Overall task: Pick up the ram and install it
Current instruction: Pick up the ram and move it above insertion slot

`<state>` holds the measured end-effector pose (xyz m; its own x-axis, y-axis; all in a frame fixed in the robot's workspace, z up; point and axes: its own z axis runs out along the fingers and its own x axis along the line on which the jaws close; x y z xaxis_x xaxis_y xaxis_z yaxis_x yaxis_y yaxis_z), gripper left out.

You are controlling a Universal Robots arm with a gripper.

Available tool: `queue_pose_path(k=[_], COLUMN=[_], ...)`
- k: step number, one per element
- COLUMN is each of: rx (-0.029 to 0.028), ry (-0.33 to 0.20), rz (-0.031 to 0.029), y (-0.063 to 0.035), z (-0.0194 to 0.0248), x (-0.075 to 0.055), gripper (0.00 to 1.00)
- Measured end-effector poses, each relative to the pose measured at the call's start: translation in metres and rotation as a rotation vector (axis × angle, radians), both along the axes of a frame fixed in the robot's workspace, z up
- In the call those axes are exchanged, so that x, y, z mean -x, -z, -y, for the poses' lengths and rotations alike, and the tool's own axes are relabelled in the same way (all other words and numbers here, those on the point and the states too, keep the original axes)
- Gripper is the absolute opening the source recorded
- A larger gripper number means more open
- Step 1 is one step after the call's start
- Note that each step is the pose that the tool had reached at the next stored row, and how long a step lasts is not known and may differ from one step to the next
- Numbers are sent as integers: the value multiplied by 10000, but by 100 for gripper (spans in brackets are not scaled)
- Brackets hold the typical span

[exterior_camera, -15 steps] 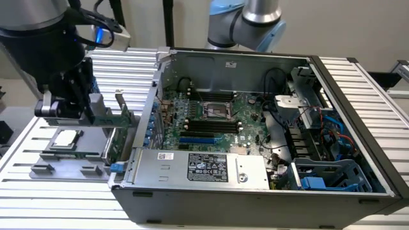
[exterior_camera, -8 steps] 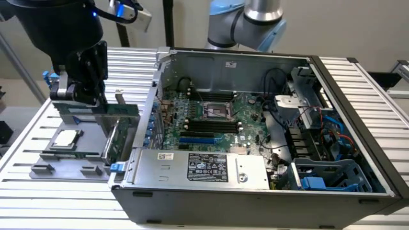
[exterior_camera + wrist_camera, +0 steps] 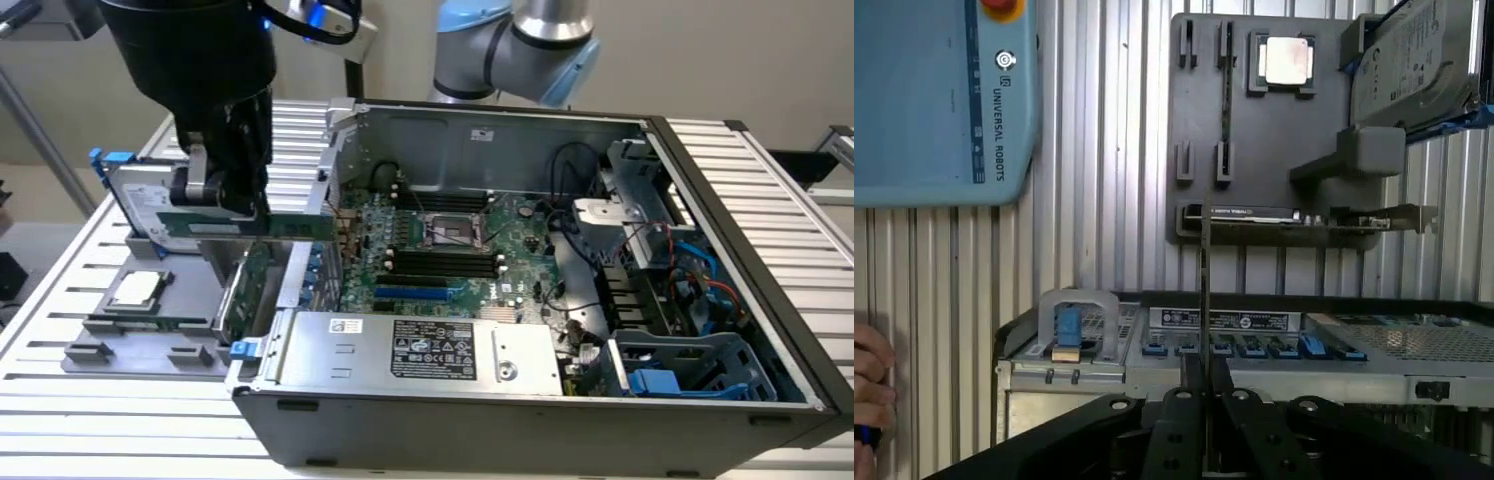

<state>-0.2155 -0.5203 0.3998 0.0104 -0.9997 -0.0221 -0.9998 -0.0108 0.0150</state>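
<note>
Green ram (image 3: pixel 296 228) hangs level, clamped in the tool (image 3: pixel 224 205), over the grey tray (image 3: pixel 134 352) on the exterior view's left, one end near the wall of the open case (image 3: pixel 534 440). Wrist view: the ram (image 3: pixel 1205 290) stands edge-on between closed fingers (image 3: pixel 1179 420), with the slatted desk (image 3: pixel 1104 150) beyond.

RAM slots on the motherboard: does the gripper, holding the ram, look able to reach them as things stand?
Probably yes: the case lies open, nothing covers the black slots, and the gripper holds the ram outside its wall.
</note>
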Motion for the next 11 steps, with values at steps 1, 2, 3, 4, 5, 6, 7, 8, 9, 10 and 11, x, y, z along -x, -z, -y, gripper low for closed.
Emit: queue_pose_path(k=[1,2,3,4,5,6,7,8,9,10,11], rx=[1,0,1,0,1,1,0,0,2,0,1], ry=[0,-1,1,0,0,-1,0,0,0,-1,-1], rz=[0,0,0,0,0,0,1,0,-1,0,0], y=[0,0,0,0,0,0,0,0,-1,1,1], z=[0,0,0,0,0,0,0,0,0,1,0], x=[-44,-91,-135,-181,-226,-271,-318,-362,-407,-452,-502], gripper=[0,0,0,0,0,0,0,0,0,0,0])
